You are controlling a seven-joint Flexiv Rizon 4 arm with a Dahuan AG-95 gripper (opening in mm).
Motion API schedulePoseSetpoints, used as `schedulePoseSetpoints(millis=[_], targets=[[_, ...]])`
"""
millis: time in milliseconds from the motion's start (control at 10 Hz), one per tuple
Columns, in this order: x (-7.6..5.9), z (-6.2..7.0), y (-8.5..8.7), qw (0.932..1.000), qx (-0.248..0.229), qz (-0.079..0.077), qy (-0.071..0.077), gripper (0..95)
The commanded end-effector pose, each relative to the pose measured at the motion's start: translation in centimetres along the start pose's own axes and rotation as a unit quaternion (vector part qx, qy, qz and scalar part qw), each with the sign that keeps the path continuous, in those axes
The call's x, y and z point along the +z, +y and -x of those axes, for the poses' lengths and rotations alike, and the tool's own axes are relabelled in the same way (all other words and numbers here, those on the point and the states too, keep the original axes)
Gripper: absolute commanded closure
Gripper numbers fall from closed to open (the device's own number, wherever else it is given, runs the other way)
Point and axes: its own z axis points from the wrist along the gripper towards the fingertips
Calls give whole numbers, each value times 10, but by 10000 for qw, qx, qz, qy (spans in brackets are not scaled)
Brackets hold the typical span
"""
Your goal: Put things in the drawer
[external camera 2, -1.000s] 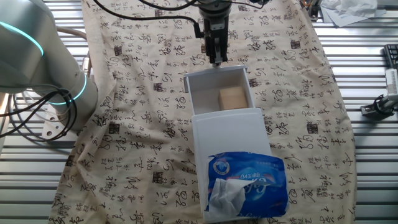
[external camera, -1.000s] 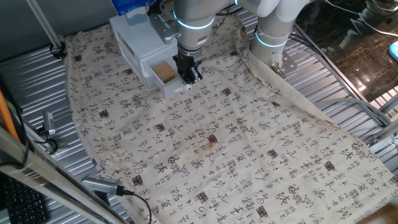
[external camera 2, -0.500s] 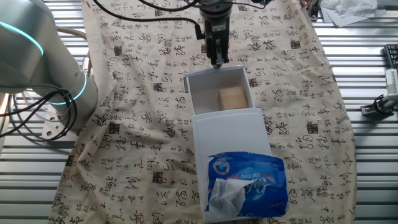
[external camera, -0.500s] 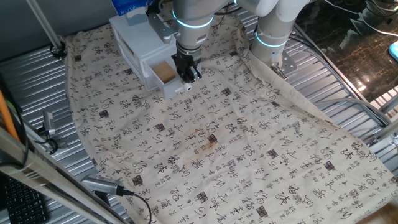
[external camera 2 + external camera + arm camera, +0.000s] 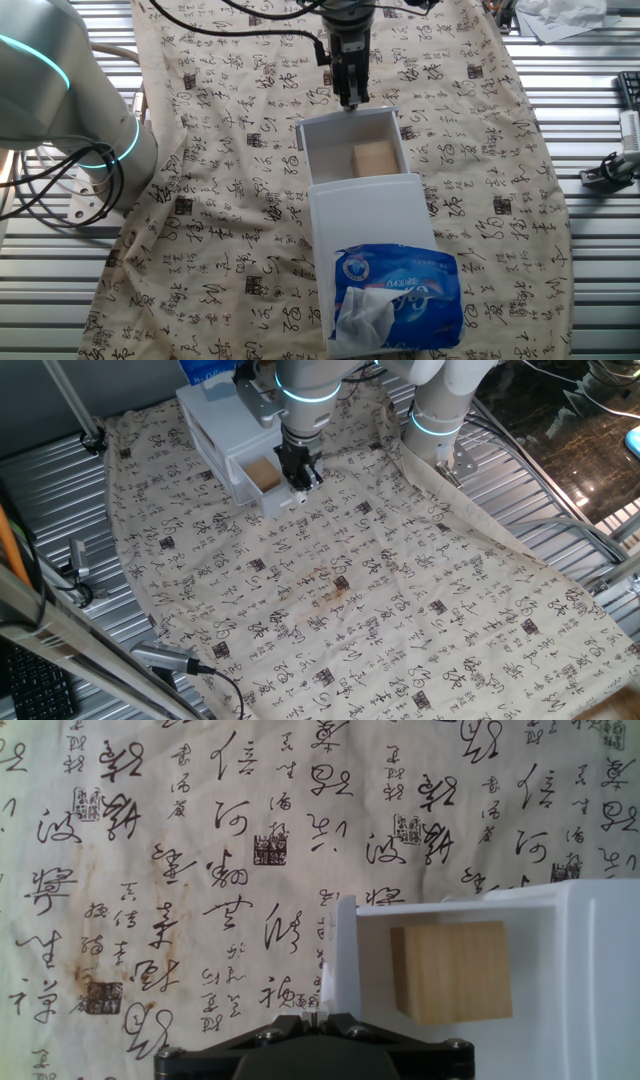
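Observation:
The tan wooden cube (image 5: 263, 473) lies inside the open white drawer (image 5: 283, 501) of the small white cabinet (image 5: 208, 415). The other fixed view shows the cube (image 5: 375, 156) within the drawer walls (image 5: 304, 150), and the hand view shows the cube (image 5: 452, 972) behind the drawer's front wall (image 5: 345, 950). My gripper (image 5: 300, 476) is at the drawer's front, pointing down. In the other fixed view the gripper (image 5: 348, 97) touches the front edge. In the hand view the gripper (image 5: 325, 1012) is shut on the small white knob.
A blue tissue pack (image 5: 395, 290) lies on top of the cabinet (image 5: 368, 208). The base of my own arm (image 5: 60, 90) stands beside the patterned cloth (image 5: 380, 590). Ribbed metal table surface (image 5: 560, 510) surrounds the cloth.
My gripper and the drawer front have shifted slightly toward the cabinet. The cube stays in the drawer.

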Motion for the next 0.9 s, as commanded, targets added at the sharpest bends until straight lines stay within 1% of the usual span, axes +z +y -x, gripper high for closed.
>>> schedulePoseSetpoints(millis=[100, 500, 900], targets=[[0, 0, -2, 10000, -15, 2, -8, 950], [3, 1, -7, 10000, -61, 7, -27, 950], [2, 2, -14, 9999, -114, 24, -24, 950]])
